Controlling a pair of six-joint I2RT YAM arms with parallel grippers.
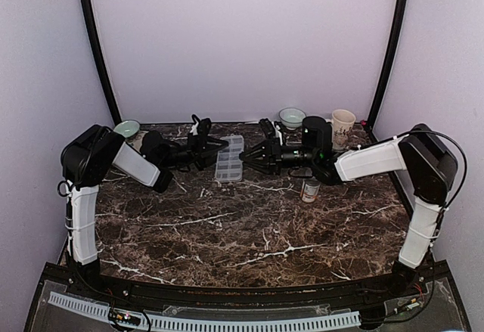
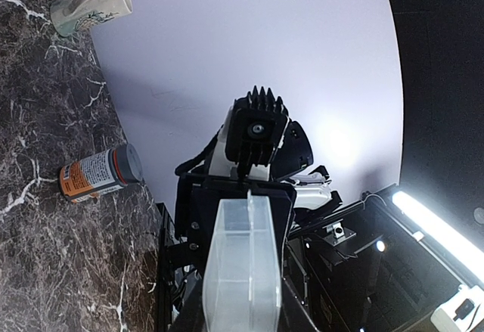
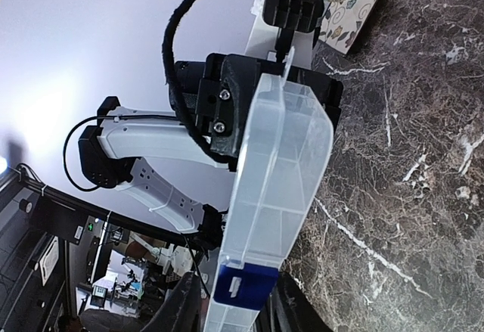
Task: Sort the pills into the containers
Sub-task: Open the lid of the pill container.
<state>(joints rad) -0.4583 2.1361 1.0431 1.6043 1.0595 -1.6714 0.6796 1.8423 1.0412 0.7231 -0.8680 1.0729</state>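
The clear organizer box (image 1: 229, 158) with the containers is held up between my two grippers above the marble table (image 1: 242, 234). My left gripper (image 1: 215, 149) is shut on its left end; in the left wrist view the box (image 2: 246, 264) fills the gap between the fingers. My right gripper (image 1: 246, 156) straddles the right end, where a blue latch (image 3: 243, 287) sits. Its fingers (image 3: 180, 309) stand on either side of the box (image 3: 280, 173), with a thin gap on one side. No pills are visible. The compartments I can see look empty.
A grey-capped bottle with a white-and-orange label stands right of the box (image 1: 310, 190) and shows lying sideways in the left wrist view (image 2: 100, 172). A cream mug (image 1: 342, 128) and a pale bowl (image 1: 292, 116) are at the back right. Another bowl (image 1: 127, 128) is at the back left.
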